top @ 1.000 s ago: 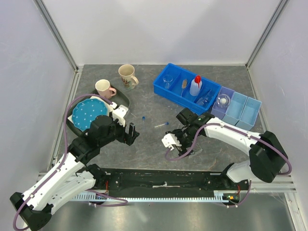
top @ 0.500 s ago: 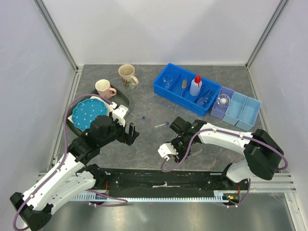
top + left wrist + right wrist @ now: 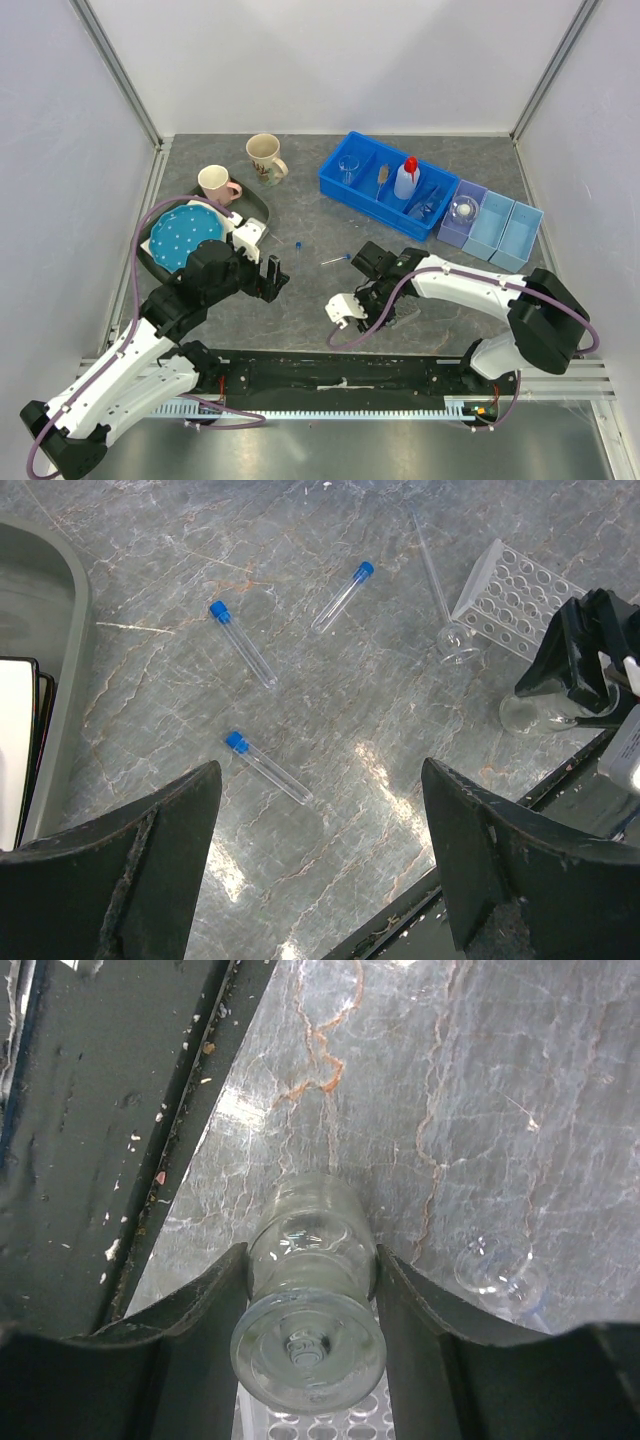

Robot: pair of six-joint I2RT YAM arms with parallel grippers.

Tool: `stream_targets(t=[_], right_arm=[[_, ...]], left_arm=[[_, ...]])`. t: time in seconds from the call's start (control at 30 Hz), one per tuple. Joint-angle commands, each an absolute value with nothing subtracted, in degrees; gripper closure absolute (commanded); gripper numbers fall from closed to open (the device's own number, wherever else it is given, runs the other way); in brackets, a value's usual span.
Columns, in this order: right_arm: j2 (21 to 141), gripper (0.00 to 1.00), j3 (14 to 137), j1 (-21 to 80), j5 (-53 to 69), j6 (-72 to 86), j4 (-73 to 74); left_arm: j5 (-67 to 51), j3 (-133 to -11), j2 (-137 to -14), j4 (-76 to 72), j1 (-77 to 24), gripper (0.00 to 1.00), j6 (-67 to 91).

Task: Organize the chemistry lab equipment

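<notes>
My right gripper [image 3: 310, 1255] is shut on a small clear flask [image 3: 308, 1300], just above the table's near edge; it also shows in the left wrist view. A clear tube rack [image 3: 515, 598] lies beside it, with a thin clear rod with a round end [image 3: 455, 640]. Three blue-capped tubes [image 3: 243, 643] [image 3: 342, 596] [image 3: 268, 767] lie on the table under my left gripper [image 3: 322, 780], which is open and empty. The white squeeze bottle [image 3: 406, 178], a small beaker [image 3: 348, 168] and a brush [image 3: 382, 180] stand in the blue bin [image 3: 370, 207].
A row of small pale bins [image 3: 495, 228] stands right of the blue bin. A beige mug [image 3: 265, 155] and a pink-handled mug [image 3: 217, 183] stand at the back left. The blue dotted plate [image 3: 185, 238] lies in a dark tray [image 3: 60, 630].
My right gripper has moved a little to the near left and closed on the flask. The left arm has not moved.
</notes>
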State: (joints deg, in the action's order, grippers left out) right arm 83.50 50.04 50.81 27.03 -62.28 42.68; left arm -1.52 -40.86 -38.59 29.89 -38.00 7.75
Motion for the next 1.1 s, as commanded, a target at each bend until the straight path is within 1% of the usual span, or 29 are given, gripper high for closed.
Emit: stream_targets(t=[0.0, 0.3, 0.4, 0.47, 0.5, 0.57, 0.6, 0.67, 0.7, 0.8, 0.9, 1.07], right_arm=[[80.5, 0.80, 55.2, 48.7, 29.5, -58.5, 45.6], [76.4, 0.80, 64.8, 35.1, 29.4, -55.7, 56.7], [75.8, 0.80, 67.2, 25.3, 29.2, -58.6, 61.7], [76.0, 0.80, 69.0, 20.7, 29.1, -62.0, 65.6], [76.1, 0.80, 69.5, 15.8, 29.1, -63.2, 66.9], [76.6, 0.80, 71.4, 10.8, 28.7, -66.9, 70.0], [76.7, 0.80, 72.1, 5.9, 28.6, -68.2, 70.9], [77.7, 0.80, 74.3, 0.8, 28.0, -70.9, 73.3], [78.2, 0.80, 75.1, -4.2, 27.8, -73.2, 74.0], [81.9, 0.80, 78.8, -12.0, 27.9, -77.0, 77.1], [85.0, 0.80, 82.2, -17.5, 28.0, -79.2, 78.9], [88.8, 0.79, 86.0, -21.9, 27.5, -79.9, 79.2]], left_arm=[[-0.6, -40.7, -38.0, 27.6, -38.1, 0.12, 7.6], [-1.1, -40.7, -38.1, 27.5, -38.1, 0.12, 7.5], [-1.3, -40.7, -37.8, 27.5, -38.1, 0.12, 7.4], [-1.4, -40.6, -37.5, 27.5, -38.1, 0.12, 7.4], [-1.5, -40.6, -37.5, 27.5, -38.1, 0.12, 7.4], [-1.7, -40.6, -37.4, 27.4, -38.1, 0.12, 7.4], [-1.8, -40.6, -37.3, 27.5, -38.1, 0.12, 7.4], [-1.8, -40.5, -37.0, 27.4, -38.1, 0.12, 7.4], [-1.9, -40.6, -37.1, 27.4, -38.1, 0.12, 7.4], [-2.1, -40.5, -37.2, 27.5, -38.1, 0.12, 7.4], [-2.2, -40.6, -37.0, 27.4, -38.1, 0.12, 7.4], [-2.2, -40.5, -36.9, 27.4, -38.1, 0.12, 7.4]])
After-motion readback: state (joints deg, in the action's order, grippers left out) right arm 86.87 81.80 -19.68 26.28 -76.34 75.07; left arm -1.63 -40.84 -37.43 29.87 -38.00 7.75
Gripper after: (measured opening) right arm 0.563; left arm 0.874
